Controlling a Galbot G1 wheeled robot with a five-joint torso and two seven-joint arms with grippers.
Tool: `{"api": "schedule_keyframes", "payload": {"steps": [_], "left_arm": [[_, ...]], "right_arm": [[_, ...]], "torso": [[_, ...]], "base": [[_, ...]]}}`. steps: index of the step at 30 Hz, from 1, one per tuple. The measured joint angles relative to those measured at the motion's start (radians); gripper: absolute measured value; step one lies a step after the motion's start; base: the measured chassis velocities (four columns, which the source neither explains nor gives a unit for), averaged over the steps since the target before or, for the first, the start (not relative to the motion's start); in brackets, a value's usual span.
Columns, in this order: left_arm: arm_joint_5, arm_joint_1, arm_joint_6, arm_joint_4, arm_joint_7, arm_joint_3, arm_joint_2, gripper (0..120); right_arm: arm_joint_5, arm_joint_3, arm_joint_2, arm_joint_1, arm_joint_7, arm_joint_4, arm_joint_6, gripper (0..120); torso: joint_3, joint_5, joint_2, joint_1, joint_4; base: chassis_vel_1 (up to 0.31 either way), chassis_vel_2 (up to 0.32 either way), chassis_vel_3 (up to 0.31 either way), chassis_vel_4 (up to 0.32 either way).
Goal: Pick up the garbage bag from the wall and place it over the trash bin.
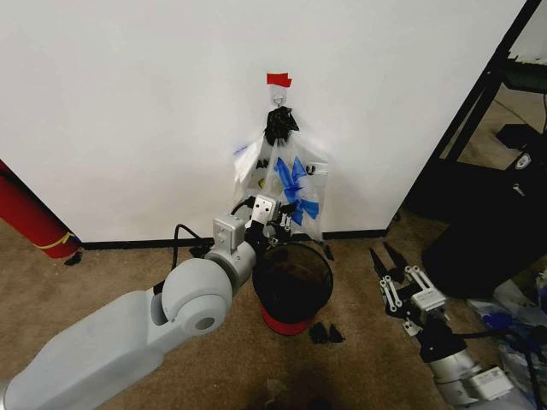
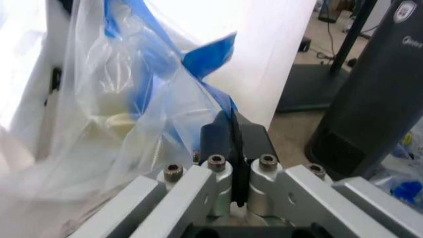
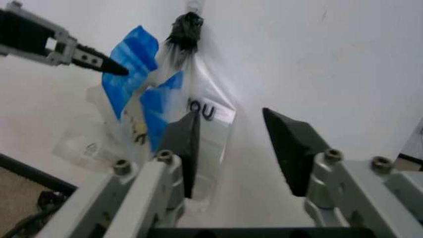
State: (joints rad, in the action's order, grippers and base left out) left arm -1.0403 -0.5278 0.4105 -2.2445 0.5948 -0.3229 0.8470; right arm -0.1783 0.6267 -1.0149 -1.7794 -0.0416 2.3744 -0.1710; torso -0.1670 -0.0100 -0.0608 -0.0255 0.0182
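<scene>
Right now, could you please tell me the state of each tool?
Left tool: shut, pinching the garbage bag hanging on the wall.
Right tool: open, holding nothing, low beside the trash bin.

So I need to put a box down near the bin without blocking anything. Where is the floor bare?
Bare carpet lies left of the trash bin, between the left arm and the red roll. It is crowded at the wall behind the bin, where the left gripper meets the garbage bag, and to the right, by the right gripper.
</scene>
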Motion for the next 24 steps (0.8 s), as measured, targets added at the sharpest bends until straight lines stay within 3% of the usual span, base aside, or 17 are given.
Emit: {"api": "schedule_keyframes", "payload": {"steps": [3, 4, 5, 8, 11, 14, 17, 20, 24], "left_arm": [[-0.006, 0.023, 0.0, 0.015, 0.001, -0.019, 0.013, 0], [-0.006, 0.023, 0.0, 0.015, 0.001, -0.019, 0.013, 0], [-0.009, 0.033, 0.0, 0.023, 0.001, -0.029, 0.021, 0], [-0.017, 0.032, 0.001, 0.028, 0.004, -0.036, 0.032, 0], [-0.018, 0.023, 0.001, 0.027, 0.006, -0.031, 0.031, 0], [-0.017, 0.0, 0.001, 0.024, 0.007, -0.004, 0.021, 0], [-0.022, -0.016, 0.001, 0.017, 0.008, 0.024, 0.015, 0], [-0.028, -0.02, 0.002, 0.01, 0.01, 0.033, 0.011, 0], [-0.033, -0.032, 0.002, 0.003, 0.014, 0.05, 0.006, 0]], "right_arm": [[-0.045, -0.002, 0.145, 0.063, -0.05, -0.015, 0.059, 52], [-0.045, -0.002, 0.145, 0.063, -0.05, -0.015, 0.059, 52], [-0.056, -0.003, 0.201, 0.087, -0.062, -0.034, 0.068, 56], [-0.088, -0.038, 0.324, 0.206, -0.081, -0.111, 0.076, 68], [-0.098, -0.066, 0.383, 0.283, -0.075, -0.155, 0.077, 77], [-0.103, -0.183, 0.498, 0.477, -0.059, -0.249, 0.075, 90], [-0.096, -0.329, 0.544, 0.644, -0.044, -0.293, 0.072, 99], [-0.075, -0.424, 0.553, 0.741, -0.028, -0.313, 0.07, 100], [-0.065, -0.629, 0.562, 0.946, -0.012, -0.342, 0.071, 100]], "torso": [[0.0, 0.0003, 0.0, 0.0, -0.0005], [0.0, 0.0003, 0.0, 0.0, -0.0005], [0.0, 0.0003, 0.0, 0.0, -0.0003], [0.0, 0.0005, 0.0, 0.0, 0.0], [0.0, 0.0007, 0.0, 0.0, -0.0002], [0.0, 0.0003, 0.0, 0.0, -0.0006], [0.0, 0.0001, 0.0, 0.0, -0.0002], [0.0, 0.0001, 0.0, 0.0, -0.0002], [0.0, 0.0, 0.0, 0.0, 0.0001]], "base": [[0.0, 0.0, 0.0, 0.0], [0.0, 0.0, 0.0, 0.0], [0.0, 0.0, 0.0, 0.0], [0.0, 0.0, 0.0, 0.0], [0.0, 0.0, 0.0, 0.0], [0.0, 0.0, 0.0, 0.0], [0.0, 0.0, 0.0, 0.0], [0.0, 0.0, 0.0, 0.0], [0.0, 0.0, 0.0, 0.0]]}}
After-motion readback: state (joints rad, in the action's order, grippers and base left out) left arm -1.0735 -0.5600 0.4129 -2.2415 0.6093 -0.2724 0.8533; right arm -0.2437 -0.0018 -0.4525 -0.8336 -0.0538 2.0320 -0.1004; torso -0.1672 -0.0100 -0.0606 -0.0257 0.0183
